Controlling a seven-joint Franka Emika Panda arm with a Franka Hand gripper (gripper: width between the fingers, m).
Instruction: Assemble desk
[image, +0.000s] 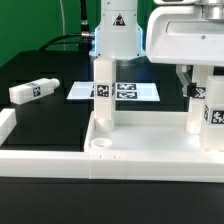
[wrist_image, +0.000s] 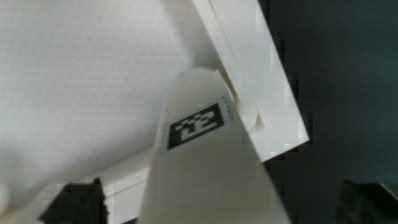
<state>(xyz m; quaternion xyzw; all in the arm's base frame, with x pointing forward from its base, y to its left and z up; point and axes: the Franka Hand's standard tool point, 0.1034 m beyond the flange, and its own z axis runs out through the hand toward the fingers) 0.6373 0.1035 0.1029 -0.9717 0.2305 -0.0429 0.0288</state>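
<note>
The white desk top (image: 150, 160) lies as a shallow tray at the front of the black table. Three white legs stand upright in it, one (image: 103, 95) at a back corner and two (image: 197, 112) toward the exterior view's right. A fourth leg (image: 32, 90) lies loose on the table at the exterior view's left. My gripper (image: 197, 85) hangs over the right-hand leg. In the wrist view that tagged leg (wrist_image: 196, 130) rises between my dark fingertips (wrist_image: 80, 200), with a gap on each side. The gripper (wrist_image: 217, 208) is open and straddles the leg without touching it. The desk top (wrist_image: 89, 80) fills the left of the background.
The marker board (image: 120, 91) lies flat behind the desk top. A white border rail (image: 6, 125) runs along the table's edge at the exterior view's left. An empty round socket (image: 98, 146) shows in the tray's near corner. The arm's white base (image: 118, 35) stands behind.
</note>
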